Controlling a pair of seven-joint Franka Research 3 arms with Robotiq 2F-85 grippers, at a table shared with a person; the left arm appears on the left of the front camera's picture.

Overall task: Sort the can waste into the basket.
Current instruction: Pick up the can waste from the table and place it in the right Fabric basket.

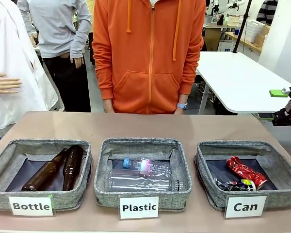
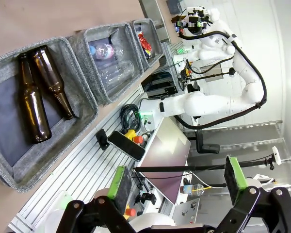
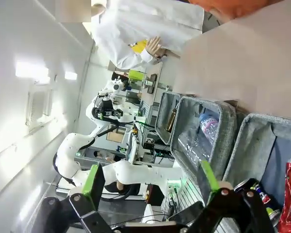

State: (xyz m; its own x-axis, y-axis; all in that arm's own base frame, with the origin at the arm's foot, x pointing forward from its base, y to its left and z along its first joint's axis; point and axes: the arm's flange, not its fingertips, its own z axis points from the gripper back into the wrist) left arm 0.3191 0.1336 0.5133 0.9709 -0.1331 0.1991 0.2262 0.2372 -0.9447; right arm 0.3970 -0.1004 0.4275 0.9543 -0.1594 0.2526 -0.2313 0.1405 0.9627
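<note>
both crushed cans already lie inside the can basket [image 1: 211, 167], the rightmost of three on the bench [image 1: 136, 127]. in the front view the red can [image 1: 245, 171] sits right of the basket's middle, its long axis running from about 10 o'clock to 4 o'clock. the black can [image 1: 236, 185], with green and white marks, lies against the near wall at roughly 7 o'clock from the red one, close beside it or touching; its long axis runs nearly 9 to 3.

the right claw [image 1: 285, 106] hangs at the picture's right edge, above and behind the basket, so the cans lie toward 7 o'clock from it, down and nearer the camera. its green pads stand spread wide with nothing between them; the right wrist view shows the same gap, with the red can at its lower right corner. the left claw [image 2: 177, 182] is likewise spread and empty in its own wrist view, and the cans are far off near 12 o'clock there. the right arm is plainly the nearer.

judging by how things lie, the sorting looks finished, and no further can shows on the bench.

readable writing: white cards on the basket fronts say "Bottle" [image 1: 31, 206], "Plastic" [image 1: 139, 208] and "Can" [image 1: 245, 207]. print on the cans is too small to read.
</note>
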